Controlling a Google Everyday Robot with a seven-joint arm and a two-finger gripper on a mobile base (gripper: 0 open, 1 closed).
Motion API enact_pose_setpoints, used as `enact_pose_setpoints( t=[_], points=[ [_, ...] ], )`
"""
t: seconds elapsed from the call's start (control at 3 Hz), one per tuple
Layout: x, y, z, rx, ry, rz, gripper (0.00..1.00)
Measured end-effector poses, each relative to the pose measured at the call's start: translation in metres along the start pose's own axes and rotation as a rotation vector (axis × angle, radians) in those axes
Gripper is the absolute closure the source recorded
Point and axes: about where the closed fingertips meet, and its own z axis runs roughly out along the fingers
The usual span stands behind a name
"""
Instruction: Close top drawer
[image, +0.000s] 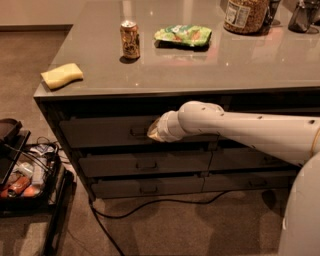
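The grey counter (210, 70) fills the upper frame. A white arm (245, 131) reaches in from 3 o'clock to the top drawer (100, 132), which sits directly beneath the countertop's left half. The gripper (153, 131) meets the drawer front just at 3 o'clock of the handle (137, 132). Its opening and whether it holds anything cannot be told. A green bag (183, 35) lies at 12 o'clock from the gripper, and a can (130, 39) stands at 11.

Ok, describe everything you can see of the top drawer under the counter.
The top drawer is a wide, flat grey-brown front in the left column, directly under the countertop, with a dark gap above it. A small metal bar handle sits at its middle. The tool, on a white arm, is at the front just right of that handle. How far open it is cannot be told.
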Motion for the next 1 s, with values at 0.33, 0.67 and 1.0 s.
enact_pose_setpoints(
  t=[0.33,0.67,1.0],
  points=[
    [-0.0005,-0.0030,0.0012,-0.004,0.006,-0.003,0.83],
    [-0.0005,-0.0030,0.0012,-0.004,0.006,-0.003,0.60],
    [-0.0006,-0.0030,0.0012,-0.004,0.006,-0.003,0.36]
  ],
)
